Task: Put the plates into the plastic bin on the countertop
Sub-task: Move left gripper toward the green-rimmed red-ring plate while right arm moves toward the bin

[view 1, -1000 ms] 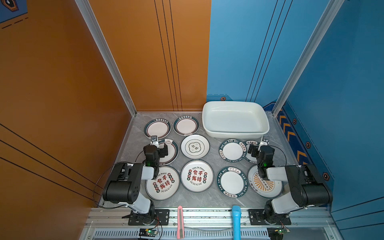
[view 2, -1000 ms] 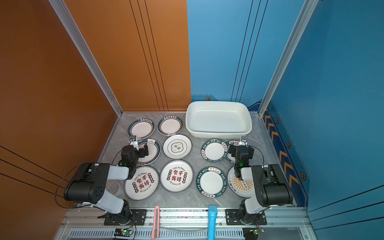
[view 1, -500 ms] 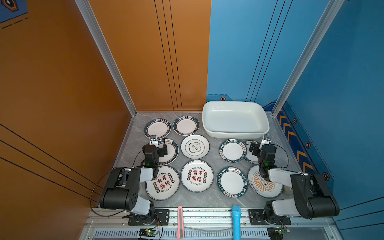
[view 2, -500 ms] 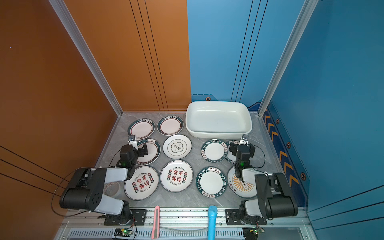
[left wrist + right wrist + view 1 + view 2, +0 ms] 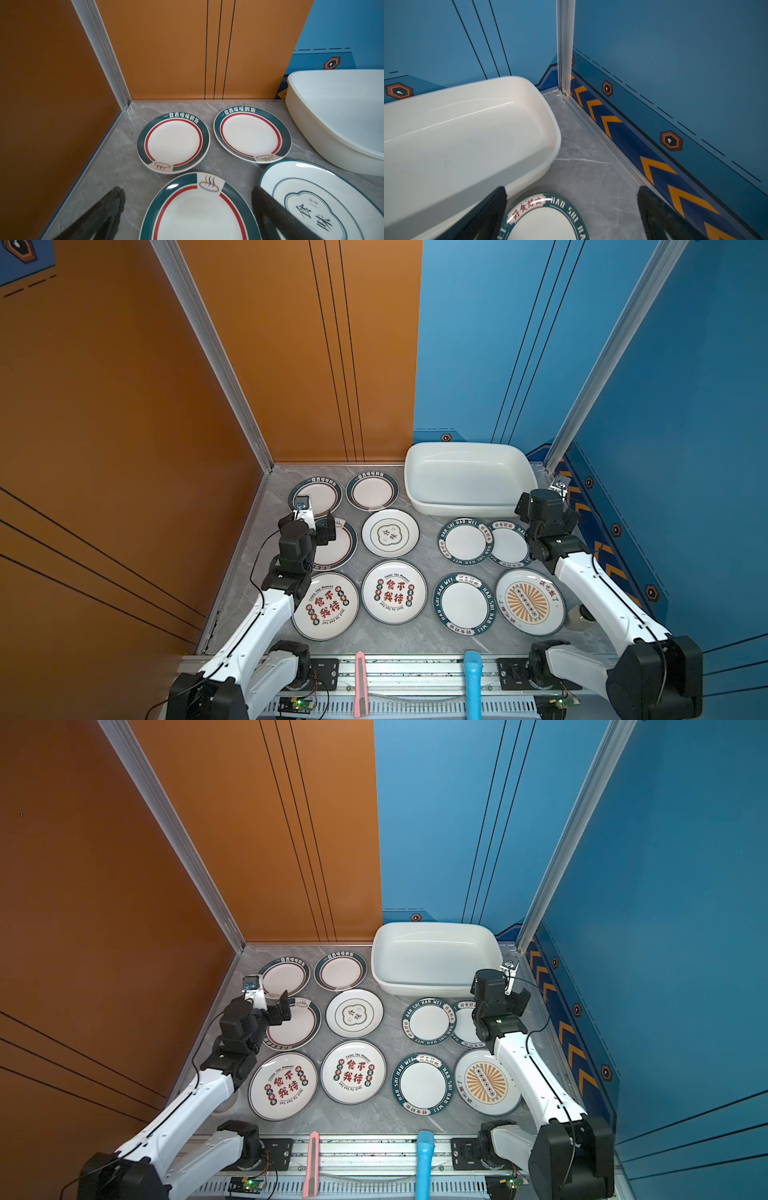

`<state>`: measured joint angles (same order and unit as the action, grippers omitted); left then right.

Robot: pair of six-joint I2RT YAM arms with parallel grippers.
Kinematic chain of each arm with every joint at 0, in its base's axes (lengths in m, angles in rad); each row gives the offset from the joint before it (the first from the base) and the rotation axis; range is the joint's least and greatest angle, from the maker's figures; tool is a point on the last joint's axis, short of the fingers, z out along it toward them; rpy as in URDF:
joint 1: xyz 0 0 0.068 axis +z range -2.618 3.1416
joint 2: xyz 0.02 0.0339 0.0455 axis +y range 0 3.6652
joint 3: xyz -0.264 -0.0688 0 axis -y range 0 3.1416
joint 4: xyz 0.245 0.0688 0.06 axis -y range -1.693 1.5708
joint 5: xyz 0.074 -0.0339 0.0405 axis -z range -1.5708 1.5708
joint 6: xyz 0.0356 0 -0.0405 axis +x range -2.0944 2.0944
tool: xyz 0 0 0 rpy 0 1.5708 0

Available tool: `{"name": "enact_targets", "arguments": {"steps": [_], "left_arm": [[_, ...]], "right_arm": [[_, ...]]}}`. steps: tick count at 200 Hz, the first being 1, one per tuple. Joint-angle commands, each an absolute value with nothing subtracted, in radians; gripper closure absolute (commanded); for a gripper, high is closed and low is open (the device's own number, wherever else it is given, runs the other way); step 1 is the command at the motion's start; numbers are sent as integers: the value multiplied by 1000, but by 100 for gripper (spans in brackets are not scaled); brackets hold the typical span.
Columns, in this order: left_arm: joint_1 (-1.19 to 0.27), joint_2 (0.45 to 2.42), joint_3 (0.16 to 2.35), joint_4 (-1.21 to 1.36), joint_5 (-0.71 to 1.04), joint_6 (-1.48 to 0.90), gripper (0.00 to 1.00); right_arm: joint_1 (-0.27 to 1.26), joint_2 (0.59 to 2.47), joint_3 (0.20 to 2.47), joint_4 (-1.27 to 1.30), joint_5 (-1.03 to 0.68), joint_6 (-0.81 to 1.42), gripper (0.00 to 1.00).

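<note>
Change since one second ago: both arms have unfolded. The elbows have dropped back toward the front rail (image 5: 407,668) and the forearms now stretch out over the countertop (image 5: 430,564).

The left gripper (image 5: 187,189) stays close to its former station. Its jaws are spread wide and empty above the red-ringed plate (image 5: 197,212) in the middle row.

The right gripper (image 5: 571,188), likewise released and holding nothing, has shifted toward the near right corner of the plastic bin (image 5: 461,506). It now hangs over the lettered plate (image 5: 544,224) that lies near the bin wall.

No plate has moved. All ten visible plates (image 5: 394,591) lie flat on the countertop, and the bin at the back right is empty.

Judgement: the task is at its start. The arms appear to be taking an approach posture, and every pick remains to be made. A flat plate offers the jaws only its rim.
</note>
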<state>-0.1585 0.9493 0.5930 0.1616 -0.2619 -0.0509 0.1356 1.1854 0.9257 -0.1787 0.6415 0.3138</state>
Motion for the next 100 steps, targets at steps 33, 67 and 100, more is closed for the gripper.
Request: {"name": "enact_targets", "arguments": {"steps": [33, 67, 100], "left_arm": [[-150, 904, 850, -422, -177, -189, 2], [-94, 870, 856, -436, -113, -378, 2], [8, 942, 910, -514, -16, -559, 2]], "right_arm": [[147, 1219, 1221, -617, 580, 564, 0], [147, 1155, 1226, -623, 545, 642, 0], [147, 1195, 1293, -725, 531, 597, 0]]}}
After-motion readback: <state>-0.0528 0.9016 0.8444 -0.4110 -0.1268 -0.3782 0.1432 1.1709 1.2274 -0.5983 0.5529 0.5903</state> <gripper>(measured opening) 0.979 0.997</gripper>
